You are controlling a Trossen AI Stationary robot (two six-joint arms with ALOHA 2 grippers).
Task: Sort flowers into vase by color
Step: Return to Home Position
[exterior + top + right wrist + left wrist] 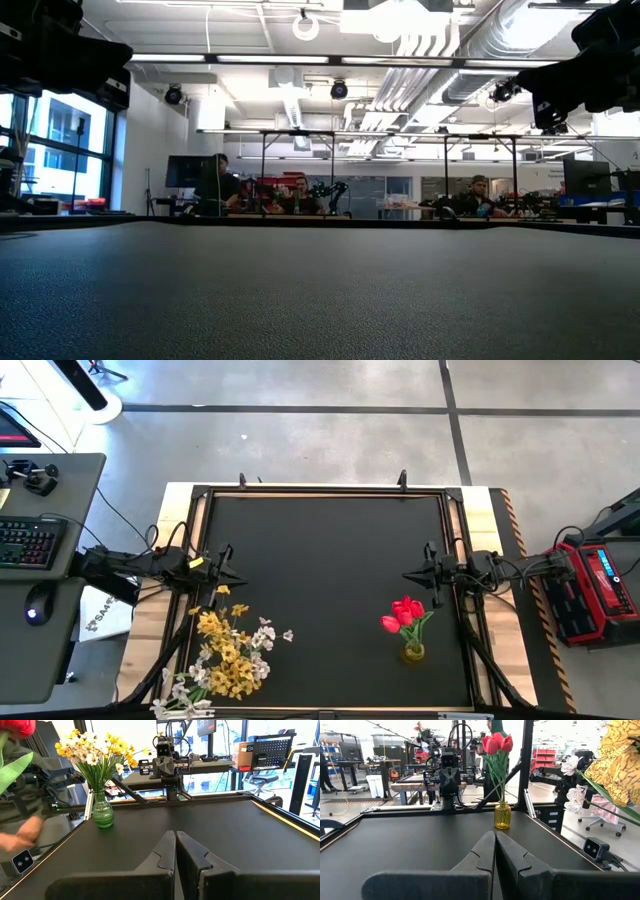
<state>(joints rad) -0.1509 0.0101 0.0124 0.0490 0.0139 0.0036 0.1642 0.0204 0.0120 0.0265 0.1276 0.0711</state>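
Red tulips (405, 615) stand in a small yellow glass vase (413, 652) on the near right of the black table; the left wrist view shows them (496, 742) in that vase (502, 815). Yellow and white flowers (230, 650) fill a green glass vase (103, 815) near the near left corner. My left gripper (225, 565) (495, 834) hovers shut at the table's left side, beyond the yellow bunch. My right gripper (415, 575) (175, 834) hovers shut at the right side, beyond the tulips. Neither touches anything.
A black frame rail (320, 490) borders the mat, whose middle (320, 580) is bare. A person's blurred hand (22, 837) shows beside the table edge near the green vase. A desk with a keyboard (25, 540) stands left, a red device (590, 590) right.
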